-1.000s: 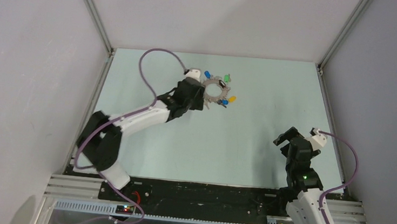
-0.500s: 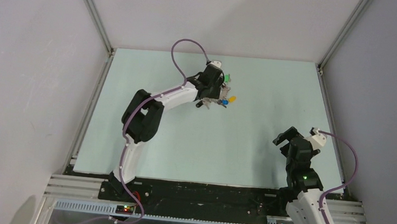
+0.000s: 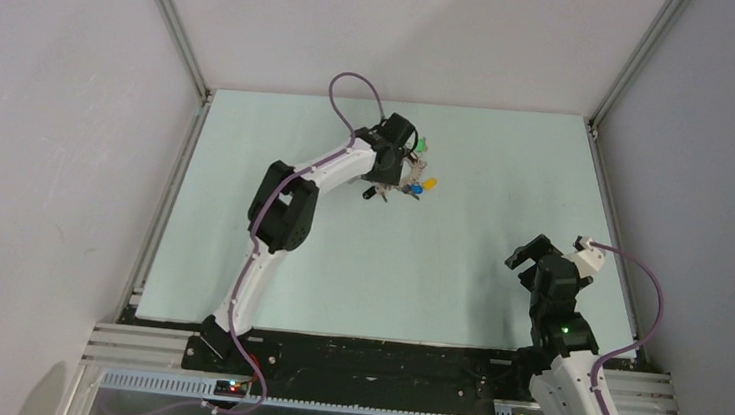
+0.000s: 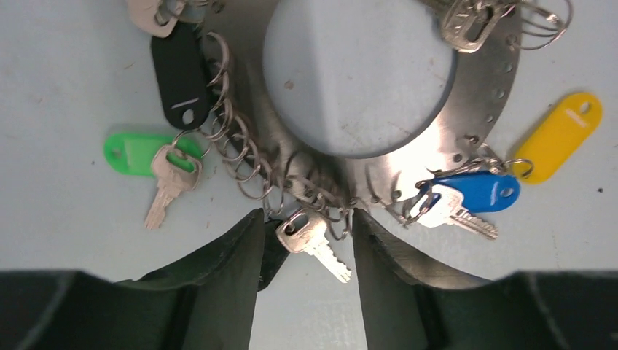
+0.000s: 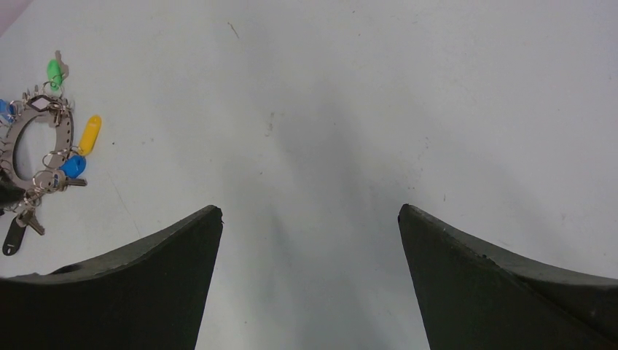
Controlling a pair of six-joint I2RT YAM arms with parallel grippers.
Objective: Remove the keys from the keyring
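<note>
**Left wrist view.** Listed: the keyring (image 4: 477, 109), a flat steel ring plate with a perforated rim, laid on the pale table (image 4: 65, 73). Small split rings (image 4: 233, 138) are threaded through its holes. The keys (image 4: 169, 182) and their tags are hung from these: a green tag (image 4: 135, 152), a black tag (image 4: 178, 73), a yellow tag (image 4: 557, 135) and a blue-headed key (image 4: 477, 191). The jaws of the left gripper (image 4: 304, 226) are part-spread and set either side of one plain silver key (image 4: 315, 243) at the plate's near rim; no pinch on it is seen. No writing can be read. A pale stripe on the black tag is the only mark.

**Top external view.** The keyring is placed toward the far middle of the table and is largely covered by the left gripper. Coloured heads show just beside it. The right gripper (image 3: 532, 250) is held well apart, near the right edge.

**Right wrist view.** The right jaws are spread wide, with nothing between them. The keyring is seen at the far left.

**Progress, as judged.** No key is seen detached, so every key is left to be removed. A first key appears to be lined up for taking.
</note>
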